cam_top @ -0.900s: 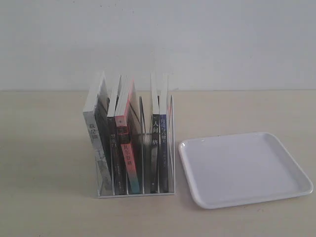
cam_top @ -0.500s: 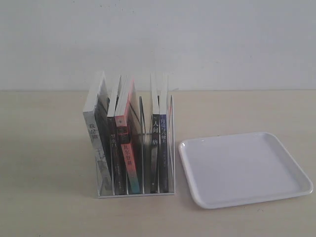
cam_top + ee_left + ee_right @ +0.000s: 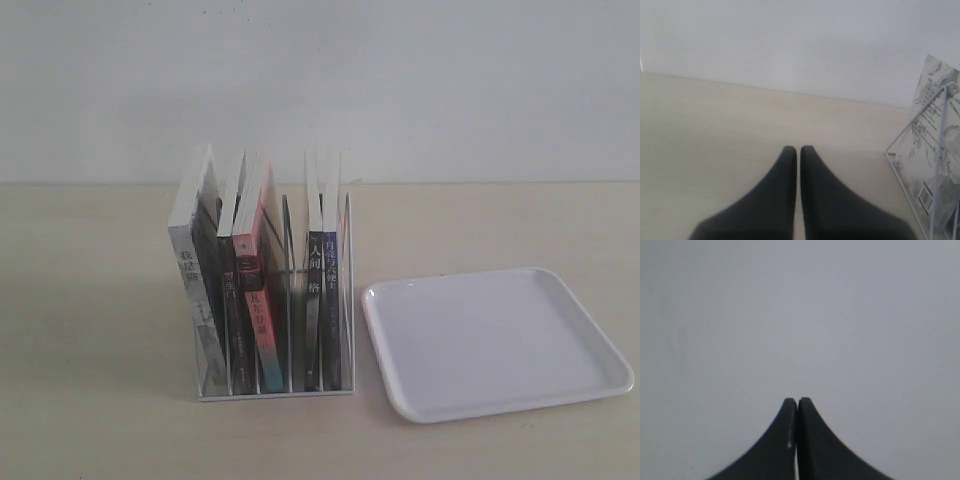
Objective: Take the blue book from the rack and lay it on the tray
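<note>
The white wire rack stands on the table with several books upright in its slots. The blue book, navy-spined with white characters, fills the rightmost slot, beside the black-spined book. To the right of the rack lies the white tray, with nothing on it. Neither arm shows in the exterior view. My left gripper is shut above bare table, with a corner of the rack and a grey-covered book off to one side. My right gripper is shut, facing only a plain pale surface.
A book with a pink-to-teal spine and a tilted grey-white book sit in the left slots. A white wall rises behind the beige table.
</note>
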`<state>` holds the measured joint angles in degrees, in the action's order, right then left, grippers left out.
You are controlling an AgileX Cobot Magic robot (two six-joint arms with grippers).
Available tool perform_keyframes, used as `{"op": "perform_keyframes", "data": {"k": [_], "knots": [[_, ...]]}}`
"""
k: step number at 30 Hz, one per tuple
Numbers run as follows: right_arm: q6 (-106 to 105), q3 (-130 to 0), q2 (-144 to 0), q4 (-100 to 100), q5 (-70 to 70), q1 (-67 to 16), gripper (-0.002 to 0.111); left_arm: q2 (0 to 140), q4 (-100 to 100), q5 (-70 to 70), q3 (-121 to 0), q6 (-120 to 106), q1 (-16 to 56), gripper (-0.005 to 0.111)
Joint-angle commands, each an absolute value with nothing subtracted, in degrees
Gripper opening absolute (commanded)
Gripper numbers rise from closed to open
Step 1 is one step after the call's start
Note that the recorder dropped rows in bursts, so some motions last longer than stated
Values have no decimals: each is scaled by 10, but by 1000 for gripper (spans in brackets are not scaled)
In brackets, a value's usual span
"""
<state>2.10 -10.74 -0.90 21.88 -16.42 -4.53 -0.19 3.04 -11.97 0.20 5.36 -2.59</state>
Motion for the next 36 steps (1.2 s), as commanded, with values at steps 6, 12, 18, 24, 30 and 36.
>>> {"op": "perform_keyframes", "data": {"k": [6,12,18,24,30,36], "knots": [[-56,-469,-266,160,205,-46,0,0,36,-115,0,59,-28,4],[-97,-584,-396,166,476,-47,0,0,36,-115,0,59,-28,4],[-105,-589,-459,237,538,-47,0,0,36,-115,0,59,-28,4],[-246,-589,-547,379,580,-47,1,0,36,-115,0,59,-28,4],[-272,-587,-619,404,597,-55,23,0,36,-115,0,59,-28,4],[-281,-589,-626,399,526,-181,24,0,36,-115,0,59,-28,4]]}}
